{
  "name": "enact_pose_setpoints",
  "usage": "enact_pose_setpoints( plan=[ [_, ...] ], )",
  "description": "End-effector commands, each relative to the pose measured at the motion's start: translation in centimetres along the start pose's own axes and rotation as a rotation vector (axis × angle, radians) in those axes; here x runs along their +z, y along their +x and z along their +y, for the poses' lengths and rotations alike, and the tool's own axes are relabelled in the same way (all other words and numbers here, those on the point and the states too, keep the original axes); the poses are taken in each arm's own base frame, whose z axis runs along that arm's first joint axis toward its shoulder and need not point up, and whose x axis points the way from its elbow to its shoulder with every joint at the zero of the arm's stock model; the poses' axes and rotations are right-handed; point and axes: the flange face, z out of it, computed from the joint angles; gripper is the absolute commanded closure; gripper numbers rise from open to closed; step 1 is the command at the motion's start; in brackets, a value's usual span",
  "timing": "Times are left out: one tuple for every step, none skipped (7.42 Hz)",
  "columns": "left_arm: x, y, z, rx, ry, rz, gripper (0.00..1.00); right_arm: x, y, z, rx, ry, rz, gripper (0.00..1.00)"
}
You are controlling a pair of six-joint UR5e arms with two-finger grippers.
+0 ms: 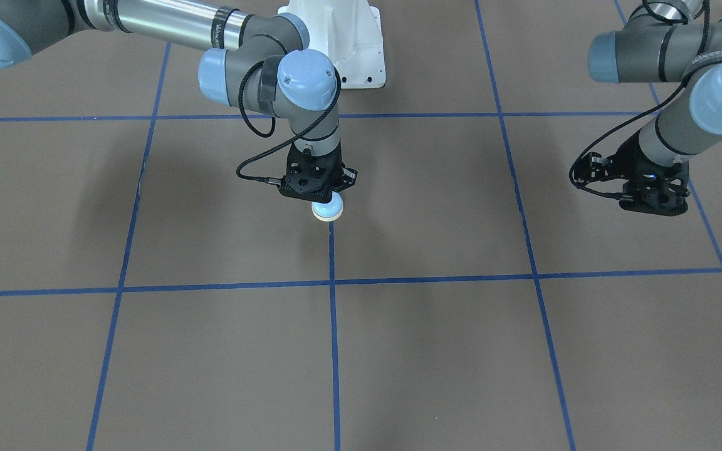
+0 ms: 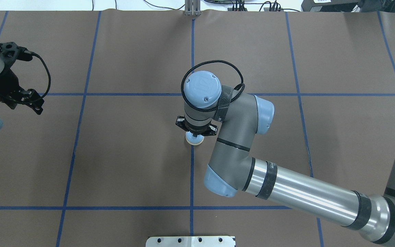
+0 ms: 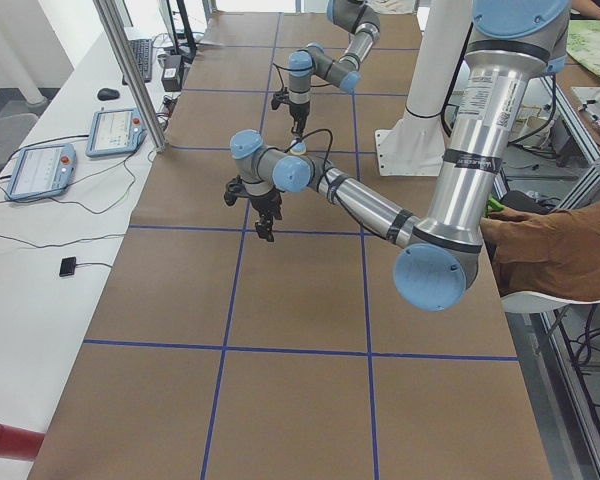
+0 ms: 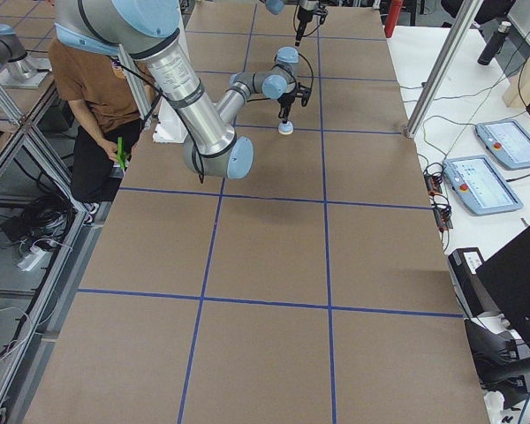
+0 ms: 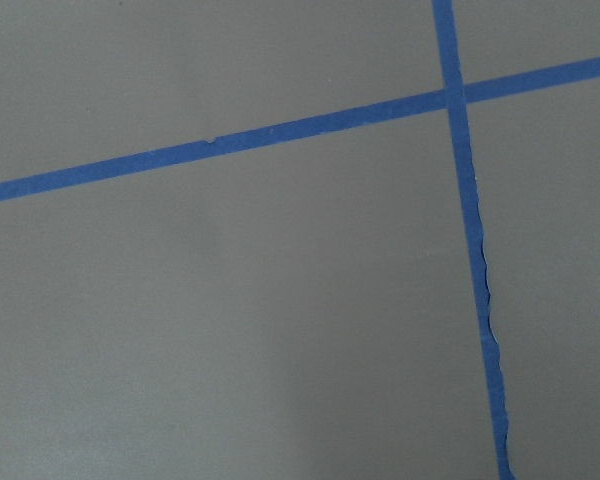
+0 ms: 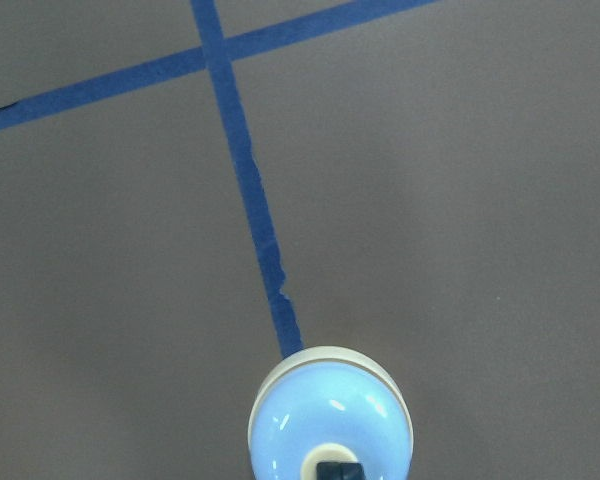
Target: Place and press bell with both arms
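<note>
Right now the bell is near the middle of the tabletop, well away from every edge, on the blue tape line that runs down the centre. Its light blue dome faces up, with the cream base ring showing underneath. From where I look, I cannot tell whether the base rests on the tabletop or hangs just above it.

Directly over it, the right gripper points straight down. In the right wrist view its black fingers are drawn in tight at the cream button on the dome, shut on nothing, with their tips at the top of that button.

The right arm reaches in low from the right edge and bends at the wrist above the bell.

Far off, towards the left edge, the left gripper hovers above bare tabletop, well apart from the bell. Its wrist view shows only brown surface and crossing tape, and its fingers are released.
</note>
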Motion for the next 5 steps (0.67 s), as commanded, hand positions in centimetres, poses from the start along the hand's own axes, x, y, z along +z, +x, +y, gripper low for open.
enact_pose_setpoints(
  plan=[
    [-0.1, 0.1, 0.1, 0.0, 0.002, 0.001, 0.11, -0.1, 0.0, 0.1, -0.001, -0.002, -0.001, 1.0],
    [0.0, -0.2, 0.3, -0.003, -0.001, 0.0, 0.11, -0.1, 0.0, 0.1, -0.001, -0.002, -0.001, 1.0],
    [0.0, -0.2, 0.3, -0.003, -0.001, -0.001, 0.1, -2.1, -0.1, -0.5, 0.004, 0.004, -0.023, 1.0],
    [0.0, -0.2, 0.3, -0.001, -0.001, -0.001, 0.11, -6.8, 2.3, -1.8, 0.04, -0.009, -0.014, 1.0],
    [0.0, -0.2, 0.3, -0.001, -0.001, -0.001, 0.1, -10.2, 6.9, -2.9, -0.001, 0.009, -0.026, 1.0]
  ],
)
